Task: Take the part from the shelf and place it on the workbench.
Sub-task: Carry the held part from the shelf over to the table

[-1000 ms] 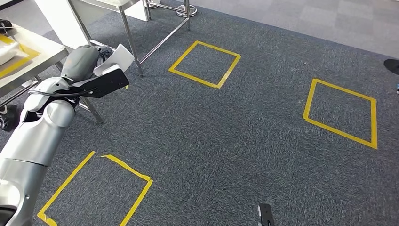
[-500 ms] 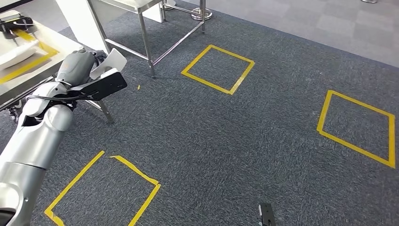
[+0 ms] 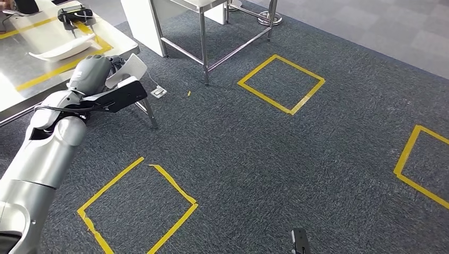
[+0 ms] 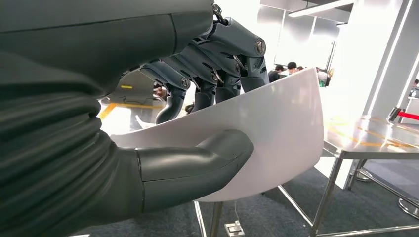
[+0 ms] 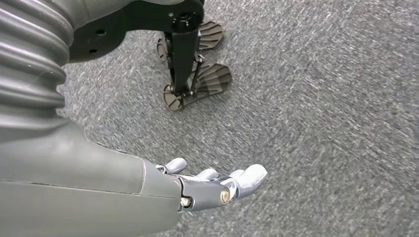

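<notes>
L hand (image 4: 197, 113) grips the part (image 4: 276, 133), a thin, smooth, glossy white curved shell w/ a rounded edge. Thick grey thumb presses flat on the shell's outer face; dark jointed fingers (image 4: 232, 59) hook over its top rim from the other side. In head view the part (image 3: 132, 66) sticks up as a pale curved flap past the rounded grey cover of the L hand (image 3: 114, 71), held in the air just beside the desk's near corner, not touching it. A flat matte black plate sits along the wrist below it. L arm (image 3: 47, 153) is smooth silver, segmented, w/ a black cable looped at the joint.

Desk (image 3: 21, 79) has a brushed, reflective metal top w/ yellow tape lines, on slim steel legs. On it lies another long, shallow white shell (image 3: 63, 48), and further back a small black object (image 3: 77, 13). A second steel-legged frame (image 3: 206, 50) stands near, next to a white panel.

Floor is dark grey, coarse-weave carpet (image 3: 275, 159) marked w/ yellow tape squares (image 3: 280, 83); the nearest square's tape is crinkled and uneven. A small white floor socket (image 3: 158, 92) sits by the desk leg.

R hand (image 5: 217, 185) hangs over the carpet, pale grey fingers stretched out nearly straight, slightly apart, holding nothing.
</notes>
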Robot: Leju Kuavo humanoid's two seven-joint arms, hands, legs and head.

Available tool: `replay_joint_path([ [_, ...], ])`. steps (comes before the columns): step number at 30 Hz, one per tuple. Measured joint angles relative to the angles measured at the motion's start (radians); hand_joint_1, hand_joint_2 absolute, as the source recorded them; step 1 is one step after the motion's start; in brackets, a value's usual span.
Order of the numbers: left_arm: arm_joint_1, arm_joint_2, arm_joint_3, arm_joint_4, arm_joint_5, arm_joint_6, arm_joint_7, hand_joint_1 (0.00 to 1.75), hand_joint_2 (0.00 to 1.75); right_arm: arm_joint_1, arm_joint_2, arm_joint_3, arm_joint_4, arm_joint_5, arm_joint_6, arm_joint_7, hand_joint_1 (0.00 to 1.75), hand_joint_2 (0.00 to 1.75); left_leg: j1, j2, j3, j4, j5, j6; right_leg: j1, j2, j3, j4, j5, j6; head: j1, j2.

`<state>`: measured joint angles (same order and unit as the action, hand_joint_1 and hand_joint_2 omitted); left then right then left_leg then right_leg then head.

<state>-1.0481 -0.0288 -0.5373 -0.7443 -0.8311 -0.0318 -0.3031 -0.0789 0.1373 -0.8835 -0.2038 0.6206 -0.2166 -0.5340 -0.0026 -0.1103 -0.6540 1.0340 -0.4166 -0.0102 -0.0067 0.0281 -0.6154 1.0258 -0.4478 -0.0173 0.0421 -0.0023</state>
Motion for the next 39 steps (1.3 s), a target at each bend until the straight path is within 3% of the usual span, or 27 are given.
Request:
replay_joint_path([
  [1, -0.001, 0.002, 0.000, 0.000, -0.001, 0.001, 0.002, 1.43, 1.75, -0.001, 0.001, 0.000, 0.000, 0.001, 0.001, 0.000, 0.00, 1.75, -0.002, 0.024, -0.011, 0.024, -0.017, -0.004, -0.003, -0.011, 0.003, -0.005, 0.003, -0.006, -0.003, 0.000],
  [3, -0.001, 0.004, 0.000, -0.001, -0.004, 0.002, 0.006, 1.43, 1.75, -0.001, 0.001, 0.000, 0.000, 0.002, 0.005, 0.000, 0.00, 1.75, -0.003, 0.081, -0.060, 0.132, -0.078, -0.013, -0.004, -0.032, 0.008, -0.010, 0.003, -0.015, -0.007, 0.000],
  [5, 0.003, 0.005, 0.000, -0.001, -0.008, 0.002, 0.009, 1.43, 1.75, 0.000, 0.001, 0.000, 0.000, 0.005, 0.009, 0.001, 0.00, 1.75, 0.003, 0.099, -0.114, 0.252, -0.126, -0.022, -0.004, -0.055, 0.009, -0.010, 0.001, -0.017, -0.008, 0.000],
  [6, 0.006, 0.005, 0.000, -0.001, -0.009, 0.002, 0.012, 1.43, 1.75, 0.000, 0.001, 0.000, 0.000, 0.006, 0.011, 0.002, 0.00, 1.75, 0.006, 0.102, -0.122, 0.272, -0.126, -0.025, -0.004, -0.066, 0.009, -0.009, -0.001, -0.016, -0.009, 0.000],
  [7, 0.007, 0.006, 0.000, -0.001, -0.010, 0.002, 0.014, 1.43, 1.75, 0.000, 0.001, 0.000, 0.000, 0.007, 0.012, 0.002, 0.00, 1.75, 0.009, 0.107, -0.109, 0.250, -0.107, -0.027, -0.005, -0.078, 0.010, -0.008, -0.002, -0.015, -0.009, 0.000],
  [9, 0.006, 0.007, 0.000, -0.004, -0.012, 0.003, 0.018, 1.43, 1.75, 0.000, 0.002, 0.000, 0.000, 0.009, 0.013, 0.003, 0.00, 1.75, 0.009, 0.140, -0.034, 0.115, -0.049, -0.027, -0.004, -0.101, 0.013, -0.003, -0.009, -0.008, -0.009, 0.000],
  [11, 0.003, 0.006, 0.000, -0.009, -0.014, 0.004, 0.018, 1.43, 1.75, -0.001, 0.001, 0.000, 0.000, 0.010, 0.013, 0.003, 0.00, 1.75, 0.004, 0.170, 0.024, 0.011, -0.019, -0.014, 0.001, -0.121, 0.017, 0.004, -0.016, 0.002, -0.007, 0.000],
  [12, 0.002, 0.006, 0.000, -0.011, -0.014, 0.005, 0.019, 1.43, 1.75, -0.001, 0.001, 0.000, 0.000, 0.011, 0.012, 0.003, 0.00, 1.75, 0.001, 0.173, 0.032, -0.004, -0.020, -0.006, 0.004, -0.131, 0.019, 0.005, -0.019, 0.007, -0.006, 0.000],
  [14, 0.003, 0.008, 0.001, -0.012, -0.018, 0.007, 0.022, 1.43, 1.75, -0.002, 0.001, 0.000, 0.000, 0.011, 0.010, 0.003, 0.00, 1.75, 0.001, 0.146, 0.032, -0.005, -0.017, 0.008, 0.005, -0.149, 0.024, 0.004, -0.023, 0.017, -0.004, 0.000],
  [15, 0.002, 0.010, 0.001, -0.013, -0.021, 0.008, 0.024, 1.43, 1.75, -0.002, 0.001, 0.000, 0.000, 0.012, 0.010, 0.003, 0.00, 1.75, 0.003, 0.134, 0.033, -0.007, -0.015, 0.014, 0.002, -0.139, 0.024, 0.009, -0.030, 0.023, -0.004, 0.000],
  [17, 0.000, 0.007, 0.001, -0.014, -0.027, 0.010, 0.022, 1.43, 1.75, -0.003, 0.001, 0.000, 0.000, 0.011, 0.009, 0.003, 0.00, 1.75, 0.010, 0.112, 0.035, -0.011, -0.010, 0.024, -0.004, -0.088, 0.001, 0.069, -0.069, 0.035, -0.001, 0.000],
  [19, 0.000, -0.003, 0.001, -0.011, -0.033, 0.011, 0.015, 1.43, 1.75, 0.001, 0.002, -0.002, 0.000, 0.008, 0.003, 0.005, 0.00, 1.75, 0.012, 0.088, 0.033, -0.010, -0.009, 0.029, -0.007, -0.042, -0.062, 0.203, -0.131, 0.041, 0.002, 0.000],
  [20, 0.001, -0.010, 0.001, -0.008, -0.036, 0.011, 0.011, 1.43, 1.75, 0.003, 0.002, -0.004, 0.000, 0.004, -0.001, 0.006, 0.00, 1.75, 0.011, 0.074, 0.033, -0.009, -0.009, 0.030, -0.007, -0.035, -0.093, 0.264, -0.150, 0.042, 0.003, 0.000],
  [21, 0.002, -0.017, 0.001, -0.004, -0.039, 0.011, 0.008, 1.43, 1.75, 0.004, 0.002, -0.007, 0.000, 0.001, -0.006, 0.007, 0.00, 1.75, 0.011, 0.059, 0.032, -0.007, -0.009, 0.030, -0.007, -0.032, -0.112, 0.295, -0.152, 0.042, 0.004, 0.000],
  [22, 0.001, -0.025, 0.001, 0.001, -0.041, 0.011, 0.006, 1.43, 1.75, 0.005, 0.002, -0.010, 0.000, -0.001, -0.010, 0.007, 0.00, 1.75, 0.011, 0.045, 0.032, -0.005, -0.009, 0.030, -0.007, -0.030, -0.111, 0.285, -0.133, 0.041, 0.004, 0.000],
  [23, -0.001, -0.033, 0.001, 0.006, -0.043, 0.011, 0.005, 1.43, 1.75, 0.005, 0.001, -0.013, 0.000, -0.003, -0.014, 0.006, 0.00, 1.75, 0.011, 0.034, 0.032, -0.004, -0.010, 0.029, -0.008, -0.027, -0.091, 0.236, -0.099, 0.038, 0.004, 0.000],
  [25, -0.010, -0.048, 0.001, 0.015, -0.042, 0.008, 0.000, 1.43, 1.75, 0.004, 0.001, -0.018, 0.000, -0.002, -0.021, 0.006, 0.00, 1.75, 0.010, 0.015, 0.031, 0.000, -0.011, 0.024, -0.008, -0.012, -0.028, 0.094, -0.035, 0.032, 0.005, 0.000],
  [26, -0.016, -0.052, 0.001, 0.018, -0.040, 0.004, -0.004, 1.43, 1.75, 0.003, 0.001, -0.020, 0.000, -0.001, -0.024, 0.007, 0.00, 1.75, 0.008, 0.008, 0.029, 0.002, -0.011, 0.019, -0.007, -0.006, -0.005, 0.044, -0.018, 0.029, 0.005, 0.000],
  [28, -0.023, -0.054, 0.001, 0.026, -0.034, -0.002, -0.011, 1.43, 1.75, 0.001, 0.001, -0.022, 0.000, 0.001, -0.027, 0.011, 0.00, 1.75, 0.007, -0.001, 0.027, -0.001, -0.009, 0.007, -0.004, -0.001, 0.008, 0.016, -0.014, 0.024, 0.005, 0.000],
  [30, -0.026, -0.054, 0.001, 0.032, -0.029, -0.007, -0.016, 1.43, 1.75, 0.000, 0.002, -0.023, 0.000, 0.000, -0.027, 0.013, 0.00, 1.75, 0.006, 0.003, 0.025, -0.002, -0.010, -0.005, -0.006, -0.008, 0.008, 0.011, -0.008, 0.013, 0.004, 0.000],
  [31, -0.028, -0.054, 0.001, 0.035, -0.027, -0.009, -0.018, 1.43, 1.75, 0.000, 0.002, -0.024, 0.000, -0.002, -0.027, 0.014, 0.00, 1.75, 0.005, 0.019, 0.017, 0.013, -0.022, -0.009, -0.008, -0.012, 0.009, 0.007, -0.004, 0.005, 0.002, 0.000],
  [32, -0.030, -0.053, 0.001, 0.038, -0.024, -0.012, -0.021, 1.43, 1.75, 0.001, 0.003, -0.025, 0.000, -0.003, -0.027, 0.014, 0.00, 1.75, 0.004, 0.042, 0.000, 0.048, -0.044, -0.013, -0.010, -0.016, 0.009, 0.004, -0.002, -0.001, 0.000, 0.000],
  [34, -0.034, -0.055, 0.001, 0.043, -0.019, -0.018, -0.025, 1.43, 1.75, 0.005, 0.003, -0.028, 0.000, -0.005, -0.028, 0.014, 0.00, 1.75, 0.005, 0.087, -0.057, 0.174, -0.110, -0.020, -0.009, -0.025, 0.009, 0.003, -0.002, -0.009, -0.005, 0.000],
  [36, -0.033, -0.056, 0.001, 0.049, -0.016, -0.021, -0.027, 1.43, 1.75, 0.008, 0.003, -0.030, 0.000, -0.005, -0.030, 0.014, 0.00, 1.75, 0.006, 0.100, -0.103, 0.279, -0.145, -0.024, -0.008, -0.034, 0.009, 0.003, -0.002, -0.010, -0.005, 0.000],
  [37, -0.032, -0.056, 0.001, 0.053, -0.015, -0.022, -0.027, 1.43, 1.75, 0.009, 0.003, -0.030, 0.000, -0.004, -0.031, 0.014, 0.00, 1.75, 0.007, 0.102, -0.101, 0.280, -0.136, -0.024, -0.008, -0.037, 0.009, 0.004, -0.003, -0.010, -0.005, 0.000],
  [39, -0.032, -0.056, 0.001, 0.057, -0.014, -0.022, -0.026, 1.43, 1.75, 0.009, 0.003, -0.030, 0.000, -0.004, -0.032, 0.013, 0.00, 1.75, 0.006, 0.107, -0.039, 0.167, -0.075, -0.017, -0.008, -0.042, 0.009, 0.006, -0.004, -0.008, -0.006, 0.000],
])
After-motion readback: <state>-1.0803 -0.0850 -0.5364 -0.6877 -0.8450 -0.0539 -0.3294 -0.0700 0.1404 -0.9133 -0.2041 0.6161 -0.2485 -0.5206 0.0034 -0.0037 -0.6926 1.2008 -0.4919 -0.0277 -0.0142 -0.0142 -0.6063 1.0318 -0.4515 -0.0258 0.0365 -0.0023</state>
